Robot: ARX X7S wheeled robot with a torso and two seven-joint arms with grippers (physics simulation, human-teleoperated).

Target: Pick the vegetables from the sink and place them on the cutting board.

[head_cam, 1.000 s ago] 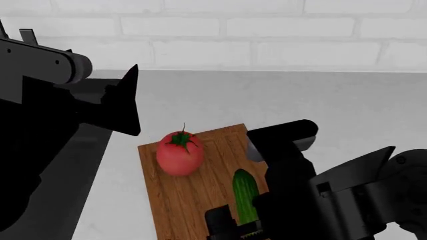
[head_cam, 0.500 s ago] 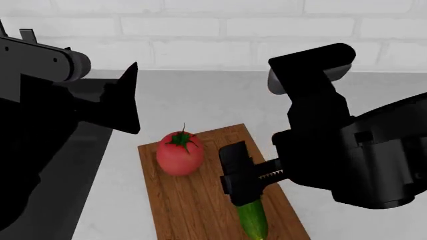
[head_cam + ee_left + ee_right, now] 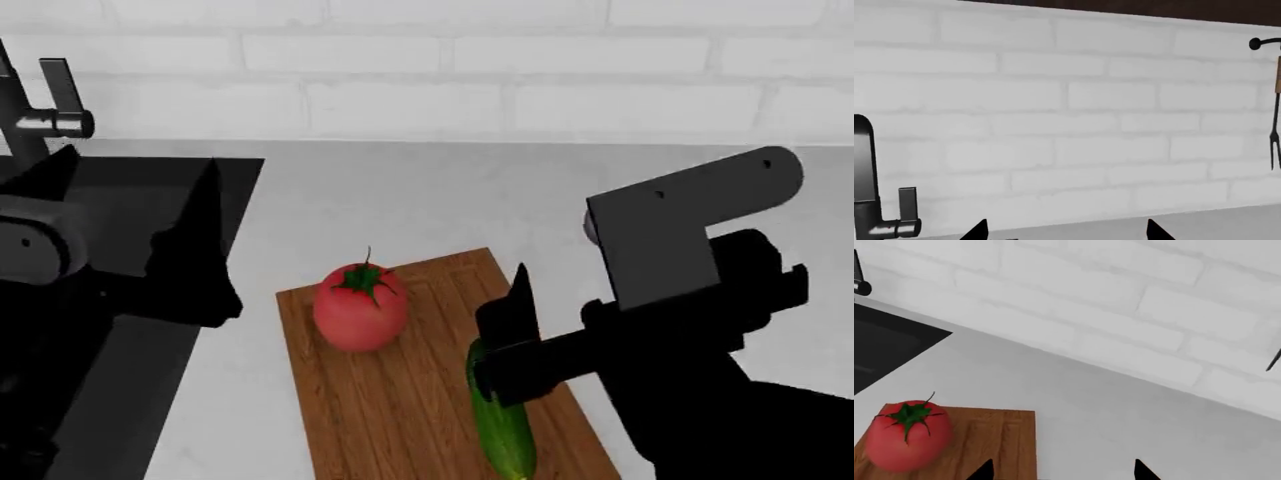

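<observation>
The red tomato point(image 3: 360, 306) with its green stem star sits on the far left part of the brown cutting board point(image 3: 387, 400). The dark green cucumber point(image 3: 502, 428) lies on the board's right side, near its front. My right gripper point(image 3: 1062, 471) is open and empty, raised above the cucumber; one finger point(image 3: 514, 310) shows over it. In the right wrist view the tomato point(image 3: 907, 436) and the board point(image 3: 997, 437) are close by. My left gripper point(image 3: 1066, 231) is open and empty over the black sink point(image 3: 127, 195), facing the brick wall.
The dark faucet point(image 3: 40, 100) stands behind the sink; it also shows in the left wrist view point(image 3: 867, 200). A fork point(image 3: 1275, 135) hangs on the wall. Grey counter point(image 3: 441, 200) surrounds the board. The sink's corner shows in the right wrist view point(image 3: 881, 345).
My right gripper has risen off the board, leaving the cucumber lying there. My left arm has dropped lower and to the left, uncovering the faucet. The tomato has not moved.
</observation>
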